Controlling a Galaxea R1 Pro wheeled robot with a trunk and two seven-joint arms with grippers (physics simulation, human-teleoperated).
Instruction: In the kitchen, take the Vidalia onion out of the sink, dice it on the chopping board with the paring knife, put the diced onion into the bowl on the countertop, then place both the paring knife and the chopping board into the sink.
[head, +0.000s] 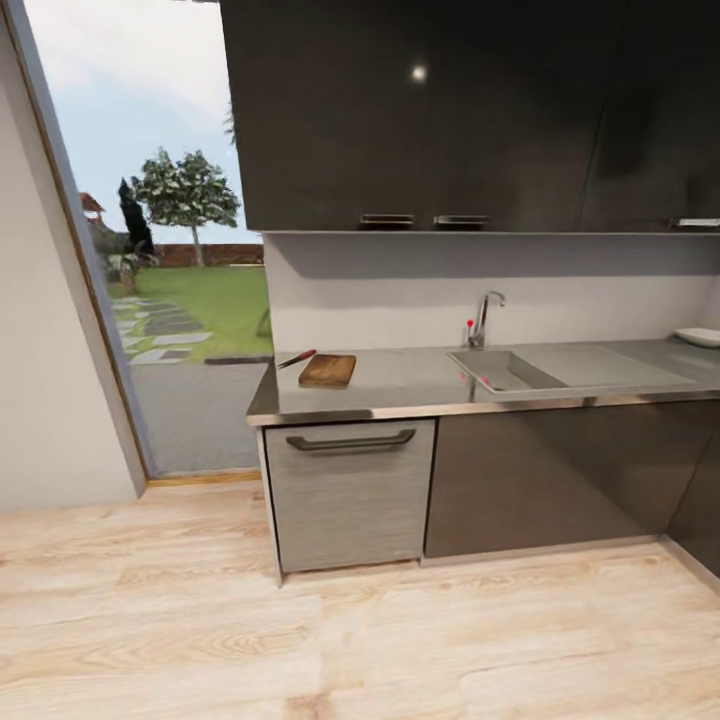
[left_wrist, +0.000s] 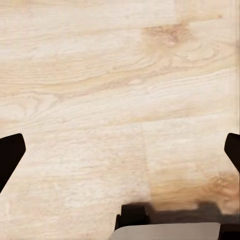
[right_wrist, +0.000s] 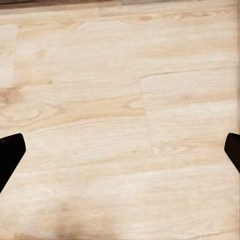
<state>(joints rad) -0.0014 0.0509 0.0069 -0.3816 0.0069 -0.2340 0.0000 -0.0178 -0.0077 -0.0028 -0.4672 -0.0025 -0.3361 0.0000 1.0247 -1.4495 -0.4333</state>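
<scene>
Wooden chopping board (head: 327, 370) lies on countertop (head: 420, 385); left end effector (left_wrist: 120, 150) over floor (left_wrist: 100, 75).

Both my tools point straight down. Left tool (left_wrist: 120, 150) has its fingers (left_wrist: 10, 155) spread wide, and my right tool (right_wrist: 120, 150) is spread just the same.

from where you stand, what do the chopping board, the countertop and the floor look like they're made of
The chopping board looks like brown wood with a matte face and faint grain. The countertop is a smooth glossy grey, showing reflections and a thin bright edge; steel or polished stone, hard to tell. The floor looks like pale wood planks or laminate, with clear grain, knots and plank seams.
</scene>
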